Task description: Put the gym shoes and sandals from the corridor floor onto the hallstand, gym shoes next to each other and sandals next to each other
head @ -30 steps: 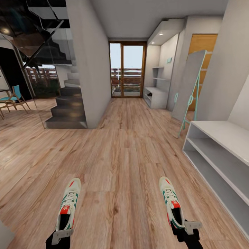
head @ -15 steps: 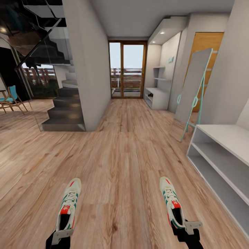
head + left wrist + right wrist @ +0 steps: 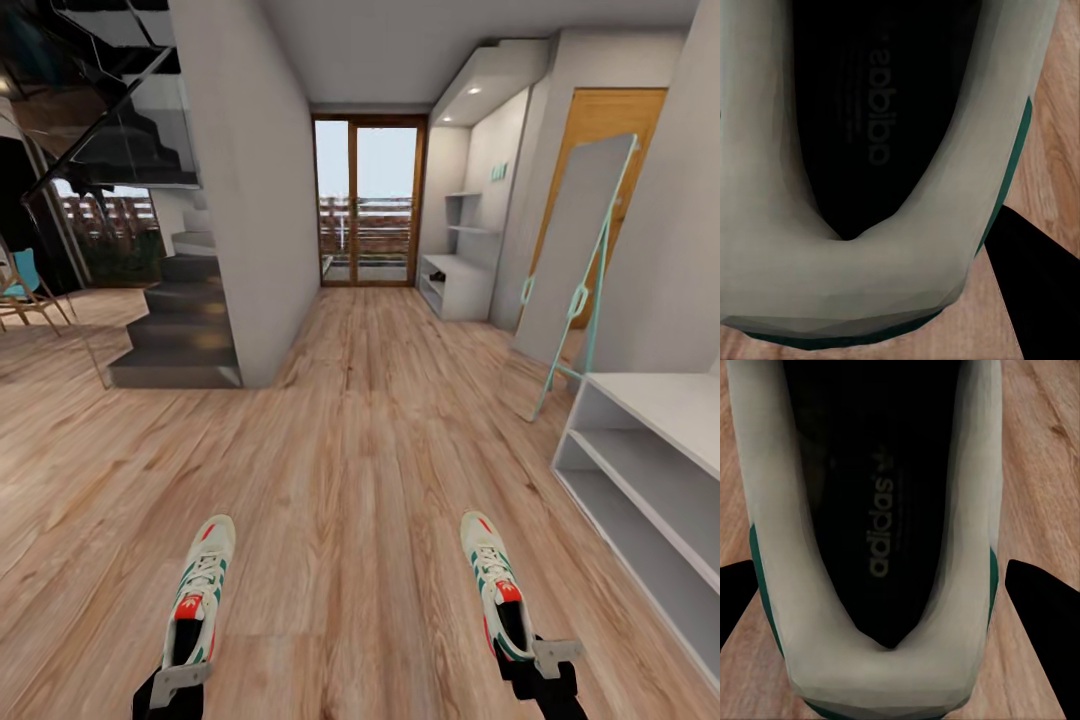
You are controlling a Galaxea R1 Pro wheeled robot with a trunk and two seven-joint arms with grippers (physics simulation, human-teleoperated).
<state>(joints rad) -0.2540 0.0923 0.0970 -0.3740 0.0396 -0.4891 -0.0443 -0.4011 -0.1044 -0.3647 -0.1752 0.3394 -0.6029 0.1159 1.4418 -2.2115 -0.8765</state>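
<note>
1. A corridor is stretching ahead over the corridor floor (image 3: 350, 420) of light brown wood-grain planks, and it is ending at a glazed wooden door (image 3: 368, 203) with a railing showing behind it.
2. A dark staircase (image 3: 180, 320) is rising on the left beside a grey wall block, and a blue chair (image 3: 25, 290) is standing beyond it at the view's left edge.
3. The hallstand (image 3: 455, 262) is standing far down the corridor on the right near the door, with its floating shelves showing on the back panel and something small and dark lying inside its low open shelf.
4. A plain low grey bench (image 3: 650, 470) with two open shelves is sitting close on the right, and a tall mirror on a teal frame (image 3: 578, 270) is leaning against the wall just behind it.
5. The left gripper (image 3: 172, 685) is clasping the heel of the left gym shoe (image 3: 200, 592), whose toe is pointing forward above the floor.
6. The right gripper (image 3: 540, 668) is likewise gripping the heel of the right gym shoe (image 3: 497, 585), held well apart from the other.
7. In the wrist views each shoe's dark insole is facing the camera, with dark fingers (image 3: 1042, 607) flanking the heel.
</note>
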